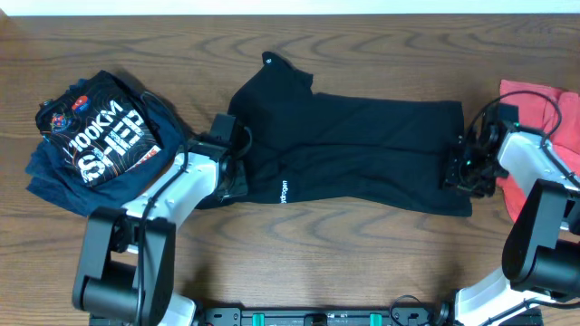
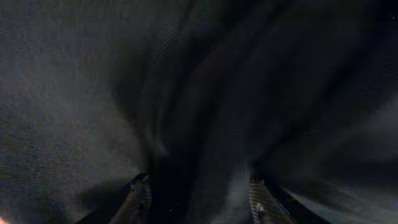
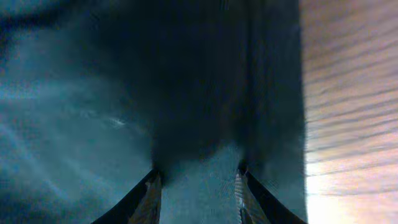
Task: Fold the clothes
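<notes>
**Item: black tee**. Plain black fabric with a small white logo mark near the front edge. It lies across the middle of the wooden table as a long band running left to right, with one part sticking out toward the far edge.

**Left gripper**. The arm reaches in from the front left and the gripper is set low on the band's left end. In the wrist view its fingers stand apart, and creased black cloth fills the space between them. Whether it clamps the cloth cannot be told.

**Right gripper**. It sits at the band's right end, beside bare table. Its fingers are parted, with dark cloth between them. Whether it has a hold cannot be told.

**Also present:** a crumpled navy "100KM" tee at far left and a red garment at the right edge.
</notes>
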Motion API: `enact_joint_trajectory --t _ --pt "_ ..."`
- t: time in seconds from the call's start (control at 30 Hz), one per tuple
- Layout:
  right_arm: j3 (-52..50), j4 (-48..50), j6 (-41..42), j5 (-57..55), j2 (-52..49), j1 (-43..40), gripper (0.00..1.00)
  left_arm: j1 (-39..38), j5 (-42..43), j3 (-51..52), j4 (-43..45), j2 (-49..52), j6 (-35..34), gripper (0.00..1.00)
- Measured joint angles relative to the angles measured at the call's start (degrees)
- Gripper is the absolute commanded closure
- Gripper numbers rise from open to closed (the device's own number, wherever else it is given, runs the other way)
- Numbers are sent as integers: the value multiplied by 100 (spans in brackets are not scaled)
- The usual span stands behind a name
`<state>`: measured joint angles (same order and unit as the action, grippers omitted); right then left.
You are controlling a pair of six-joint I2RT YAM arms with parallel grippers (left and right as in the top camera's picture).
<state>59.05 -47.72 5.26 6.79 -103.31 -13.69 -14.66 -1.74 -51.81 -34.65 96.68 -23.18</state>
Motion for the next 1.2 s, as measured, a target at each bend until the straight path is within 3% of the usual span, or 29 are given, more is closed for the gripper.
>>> enact_joint_trajectory --t 0.47,0.8,0.83,0.9,0.93,1.07,1.2 --pt "-177 -413 627 -1036 90 -415 65 87 138 59 -1735 94 -256 48" --pt "-142 -603 671 -1034 254 -501 61 107 356 72 -2033 -291 -221 48" --pt "-109 -649 671 -1025 334 -501 59 107 374 48 -2085 -490 -203 46" --pt "28 -713 673 -988 660 -501 53 107 404 -83 -2100 -933 -127 24" --pt "111 -713 680 -957 828 -501 51 109 420 -179 -2048 -1123 -72 20" --pt "459 -501 562 -579 1596 -511 41 111 439 -704 -1272 -1751 109 13" --pt "531 -385 286 -59 2039 -509 38 125 522 -1198 -483 -1670 382 9"
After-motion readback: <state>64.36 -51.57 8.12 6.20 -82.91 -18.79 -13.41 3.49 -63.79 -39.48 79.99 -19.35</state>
